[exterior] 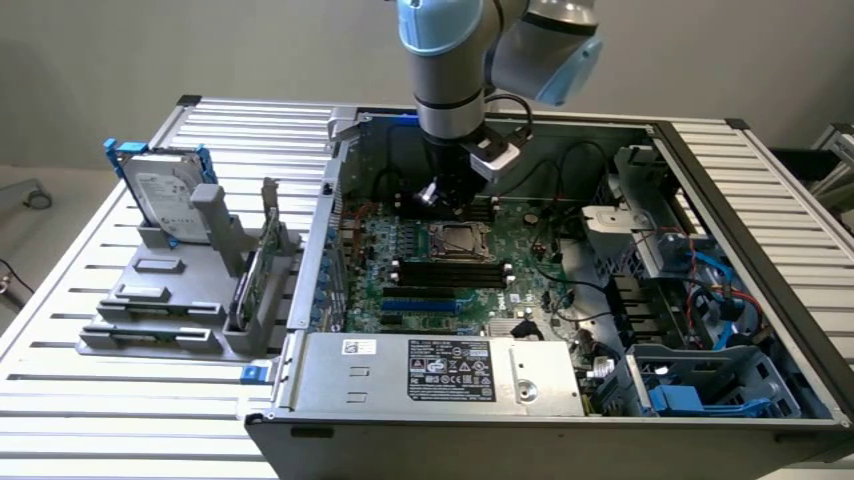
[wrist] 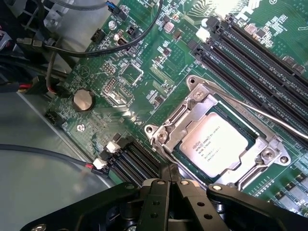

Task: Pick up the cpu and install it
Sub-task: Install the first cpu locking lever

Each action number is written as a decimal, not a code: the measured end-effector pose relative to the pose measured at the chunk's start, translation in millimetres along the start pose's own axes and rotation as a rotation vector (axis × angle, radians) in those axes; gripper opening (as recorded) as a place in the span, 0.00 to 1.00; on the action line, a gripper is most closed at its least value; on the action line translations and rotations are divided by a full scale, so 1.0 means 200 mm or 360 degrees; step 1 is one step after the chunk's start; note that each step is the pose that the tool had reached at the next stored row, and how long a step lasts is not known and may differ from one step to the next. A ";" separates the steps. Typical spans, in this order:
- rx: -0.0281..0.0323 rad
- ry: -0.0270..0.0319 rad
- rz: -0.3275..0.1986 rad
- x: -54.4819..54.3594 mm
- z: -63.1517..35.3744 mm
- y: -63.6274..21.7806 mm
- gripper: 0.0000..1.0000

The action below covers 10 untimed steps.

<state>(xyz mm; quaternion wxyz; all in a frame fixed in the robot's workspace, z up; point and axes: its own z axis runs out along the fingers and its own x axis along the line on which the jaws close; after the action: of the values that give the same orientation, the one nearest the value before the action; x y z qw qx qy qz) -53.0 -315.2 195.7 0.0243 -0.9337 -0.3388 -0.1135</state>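
- Wrist view: the gripper (wrist: 172, 177) has its two black fingers brought together until the tips meet, with nothing between them. The tips hang just above the near edge of the socket frame (wrist: 192, 108); whether they touch it cannot be told.
- Wrist view: one cpu (wrist: 216, 143), pale silvery-grey with small dark print, lies flat inside the metal socket frame on the green motherboard (wrist: 134, 72), seated in its place. A thin wire lever (wrist: 269, 117) runs along one side of the frame.
- Wrist view: one round silver coin battery (wrist: 83, 100) sits on the board, well apart from the cpu. Long black memory slots (wrist: 255, 53) run beside the socket on one side, and more slots (wrist: 137, 161) on the other; their number cannot be counted with certainty.
- Exterior view: the one arm reaches down into the open computer case (exterior: 747, 200), with the gripper (exterior: 447, 195) just above the far side of the socket, where the cpu (exterior: 454, 240) shows as a small pale square.
- Exterior view: on the slatted table (exterior: 80, 300), at the exterior view's left of the case, stands one grey holder (exterior: 160, 300) with one silver hard drive (exterior: 167, 190) in a blue frame upright at its far end.
- Exterior view: one grey power supply (exterior: 441, 370) with a printed label lies along the near edge of the case.
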 end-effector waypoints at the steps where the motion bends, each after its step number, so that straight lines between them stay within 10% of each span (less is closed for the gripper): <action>1: 0.00000 -0.00002 0.0000 0.00 0.000 0.001 0.11; 10: 0.00063 -0.00086 0.0001 0.01 0.000 0.004 0.11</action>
<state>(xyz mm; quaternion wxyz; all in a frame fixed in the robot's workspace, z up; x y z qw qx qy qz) -51.8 -315.2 196.0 0.0253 -0.9341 -0.3387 -0.1103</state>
